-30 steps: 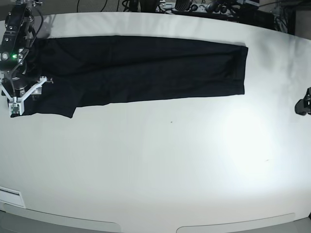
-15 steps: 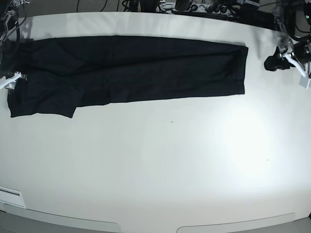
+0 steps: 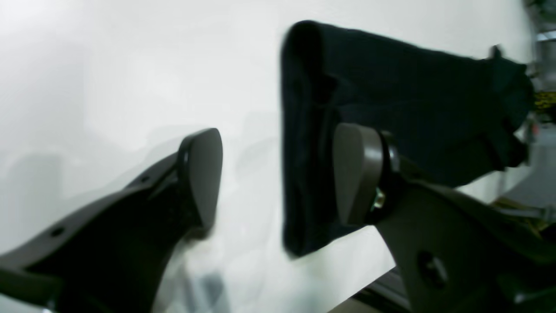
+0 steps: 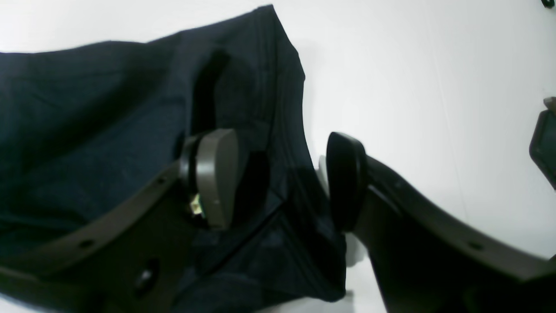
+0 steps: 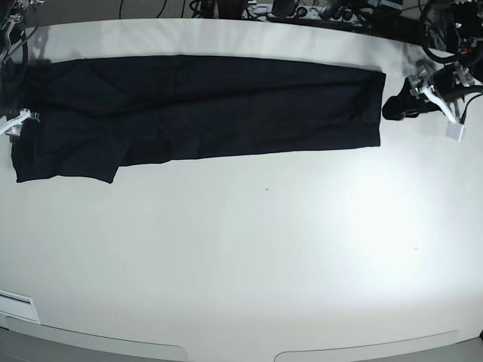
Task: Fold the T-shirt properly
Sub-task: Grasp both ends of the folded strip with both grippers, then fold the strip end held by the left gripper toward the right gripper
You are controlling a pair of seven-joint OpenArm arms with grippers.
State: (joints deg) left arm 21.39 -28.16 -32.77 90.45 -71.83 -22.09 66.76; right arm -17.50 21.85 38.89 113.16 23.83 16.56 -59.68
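The black T-shirt [image 5: 204, 109] lies folded into a long flat strip across the far side of the white table [image 5: 241, 256]. My left gripper [image 5: 394, 106] hovers just off the strip's right end, open and empty. In the left wrist view the left gripper [image 3: 278, 174] is spread wide, one finger [image 3: 356, 174] overlapping the T-shirt [image 3: 412, 108] end. My right gripper [image 5: 16, 124] is at the strip's left end. In the right wrist view the right gripper [image 4: 280, 182] is open, its fingers astride the T-shirt [image 4: 108, 130] edge, gripping nothing.
Cables and equipment [image 5: 302, 10] crowd the table's far edge. A white label [image 5: 15, 305] sits at the front left corner. A dark part [image 4: 545, 143] shows at the right edge of the right wrist view.
My left arm has come in from the right edge to the shirt's right end, its gripper opening wider. My right arm pulled back to the far left edge a second ago and has held still since.
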